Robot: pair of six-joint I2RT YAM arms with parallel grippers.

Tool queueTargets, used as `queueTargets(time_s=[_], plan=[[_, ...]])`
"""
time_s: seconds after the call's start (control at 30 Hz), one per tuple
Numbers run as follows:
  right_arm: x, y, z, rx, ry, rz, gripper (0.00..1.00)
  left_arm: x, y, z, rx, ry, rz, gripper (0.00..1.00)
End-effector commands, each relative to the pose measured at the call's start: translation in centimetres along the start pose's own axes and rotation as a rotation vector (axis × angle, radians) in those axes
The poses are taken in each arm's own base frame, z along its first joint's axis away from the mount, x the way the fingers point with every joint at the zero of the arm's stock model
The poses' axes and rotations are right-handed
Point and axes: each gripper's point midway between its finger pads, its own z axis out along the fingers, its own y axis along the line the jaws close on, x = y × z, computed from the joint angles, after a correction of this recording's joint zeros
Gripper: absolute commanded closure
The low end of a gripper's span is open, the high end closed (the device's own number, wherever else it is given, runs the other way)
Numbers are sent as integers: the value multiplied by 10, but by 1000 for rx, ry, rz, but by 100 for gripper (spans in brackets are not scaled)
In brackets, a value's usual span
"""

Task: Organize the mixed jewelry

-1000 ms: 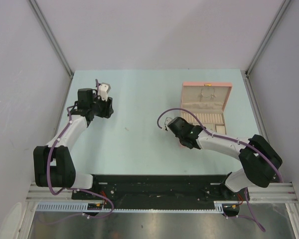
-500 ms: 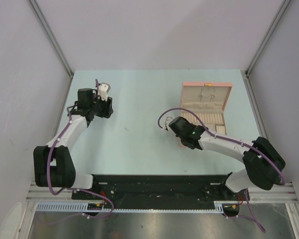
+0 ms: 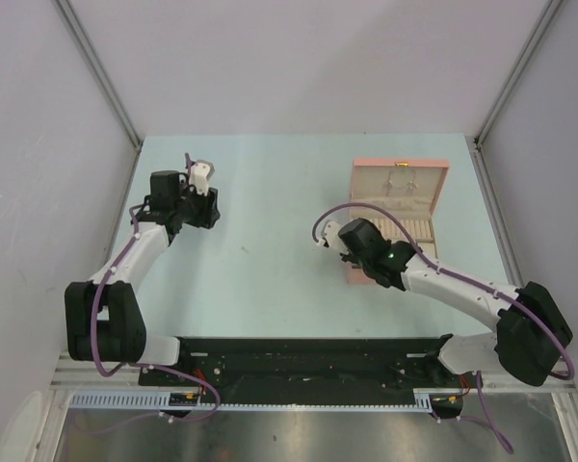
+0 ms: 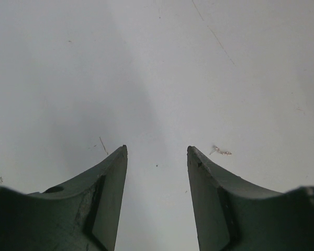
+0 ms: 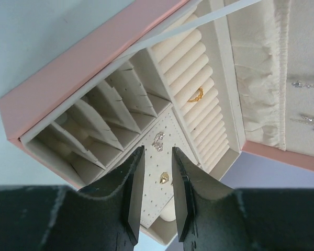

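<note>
Plainly, the left gripper hung over the bare table with its fingers apart and nothing between them. A tiny metallic piece lay on the table just beyond the tip of one finger, outside the gap and, as far as we could see, not touching it.

The right gripper hovered above the open pink box, its jaws narrowly apart and clamped on nothing. Through that gap we saw a gold stud lying on the perforated cream pad, and a silvery piece on the same pad just past the fingertips. A gold ring sat farther off in the ring rolls.

The fingers covered the near part of the pad, and a cream shape low between them was too cut off for us to name. Fine chains on the lid lining ran out of the picture's edge. From above, a pale speck on the table between the arms was too small to identify, and the ring rolls inside the box could be made out.

Compared with a second earlier, the right arm had swung rightward, its elbow nearer the table's right edge and its wrist closer over the box; the left arm and the box stood as before.
</note>
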Motion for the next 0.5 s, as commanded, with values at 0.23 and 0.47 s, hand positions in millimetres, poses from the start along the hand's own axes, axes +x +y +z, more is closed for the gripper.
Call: queueTargets(time_s=[0.23,0.47], plan=[[-77,-20,-27,-144,-331,143,66,15,-21,18,165,39,21,45],[-125,-11,-19,-274,-447,191,66,40,-39,30,217,107,39,46]])
